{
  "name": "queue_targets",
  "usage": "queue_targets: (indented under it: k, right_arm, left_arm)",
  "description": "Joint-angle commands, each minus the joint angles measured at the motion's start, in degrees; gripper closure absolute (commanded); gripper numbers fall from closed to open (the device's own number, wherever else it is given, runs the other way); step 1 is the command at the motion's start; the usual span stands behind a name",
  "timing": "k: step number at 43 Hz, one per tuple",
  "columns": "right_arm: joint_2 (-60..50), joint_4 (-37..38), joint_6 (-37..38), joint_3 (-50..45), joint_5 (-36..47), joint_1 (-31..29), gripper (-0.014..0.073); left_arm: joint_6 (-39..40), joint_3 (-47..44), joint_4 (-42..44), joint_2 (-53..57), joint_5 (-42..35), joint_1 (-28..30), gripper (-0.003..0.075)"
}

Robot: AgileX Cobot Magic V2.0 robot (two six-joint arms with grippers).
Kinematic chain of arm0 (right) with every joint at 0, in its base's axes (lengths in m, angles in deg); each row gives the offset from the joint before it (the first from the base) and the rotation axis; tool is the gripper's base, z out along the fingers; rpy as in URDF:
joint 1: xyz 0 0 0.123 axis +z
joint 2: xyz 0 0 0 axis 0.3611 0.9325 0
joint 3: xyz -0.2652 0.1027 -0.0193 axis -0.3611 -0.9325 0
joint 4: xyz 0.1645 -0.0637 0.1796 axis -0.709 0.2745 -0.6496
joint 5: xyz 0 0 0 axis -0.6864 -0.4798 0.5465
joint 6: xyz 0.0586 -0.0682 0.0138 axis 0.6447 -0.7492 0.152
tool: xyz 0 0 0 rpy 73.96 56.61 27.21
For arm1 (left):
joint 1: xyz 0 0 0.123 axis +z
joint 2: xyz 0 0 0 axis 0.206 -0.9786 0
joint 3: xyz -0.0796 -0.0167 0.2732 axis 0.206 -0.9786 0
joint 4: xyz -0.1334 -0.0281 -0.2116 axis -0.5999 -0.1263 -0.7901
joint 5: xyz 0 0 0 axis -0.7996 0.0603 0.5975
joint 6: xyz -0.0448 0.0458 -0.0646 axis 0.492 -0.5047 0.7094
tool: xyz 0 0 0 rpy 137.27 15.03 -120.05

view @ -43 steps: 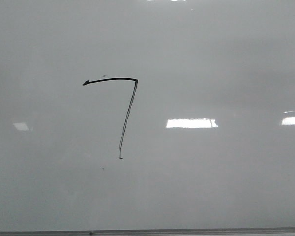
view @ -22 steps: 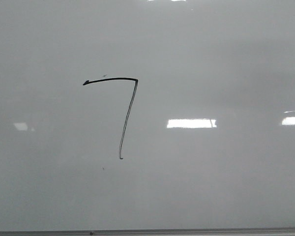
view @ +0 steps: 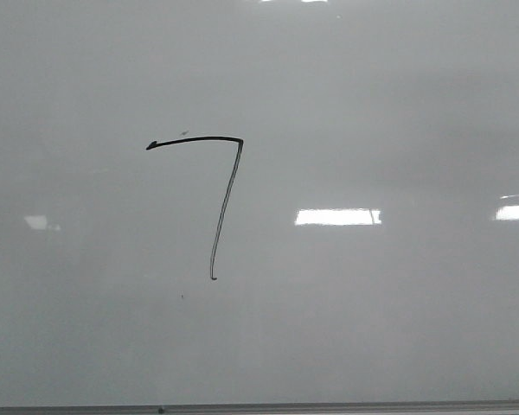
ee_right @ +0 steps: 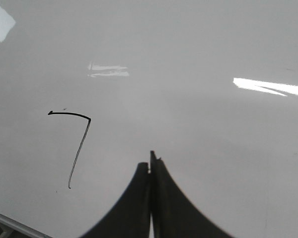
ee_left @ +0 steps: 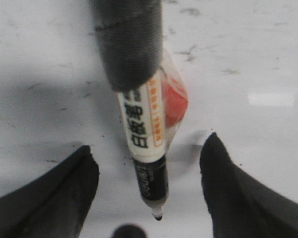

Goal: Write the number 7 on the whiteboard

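A thin black number 7 (view: 226, 199) stands left of centre on the whiteboard (view: 372, 328), with a barbed top stroke and a long slanted down-stroke. No gripper shows in the front view. In the left wrist view a marker (ee_left: 141, 129), white-bodied with a black nose, is down at the white table top. It sits between the fingers of my left gripper (ee_left: 150, 144), which stand wide apart and do not touch it; black wrapping covers its upper end. My right gripper (ee_right: 150, 161) is shut on nothing, off to one side of the number 7 (ee_right: 80, 148).
The board's thin grey frame edge (view: 329, 405) runs along the bottom of the front view and shows at a corner (ee_right: 10, 222) of the right wrist view. Bright light reflections (view: 337, 216) and a few tiny dark specks (view: 182, 296) mark the surface.
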Motion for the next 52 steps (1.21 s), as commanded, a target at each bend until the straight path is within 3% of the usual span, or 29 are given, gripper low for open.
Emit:
queue_targets:
  k: [1, 8, 18, 33, 43, 52]
  right_arm:
    - [0.0, -1.7, -0.1, 1.4, 2.7, -0.4, 0.0662]
    - [0.0, -1.7, -0.1, 1.4, 2.7, -0.4, 0.0662]
    - [0.0, -1.7, -0.1, 1.4, 2.7, -0.4, 0.0662]
    - [0.0, -1.7, -0.1, 1.4, 2.7, -0.4, 0.0662]
    - [0.0, -1.7, -0.1, 1.4, 2.7, -0.4, 0.0662]
    - [0.0, -1.7, -0.1, 1.4, 2.7, -0.4, 0.0662]
  left_arm:
    - [0.7, 1.5, -0.6, 4.0, -1.9, 0.0, 0.024]
    - [0.7, 1.5, -0.6, 11.9, 1.2, 0.0, 0.0255]
    - [0.4, 1.2, -0.6, 29.3, 5.5, 0.0, 0.0374]
    - [0.4, -7.7, -0.6, 54.2, 5.9, 0.0, 0.0742]
    - [0.4, -9.0, -1.6, 64.7, 9.0, 0.0, 0.0741]
    - [0.4, -9.1, -1.6, 67.4, 8.1, 0.0, 0.0741]
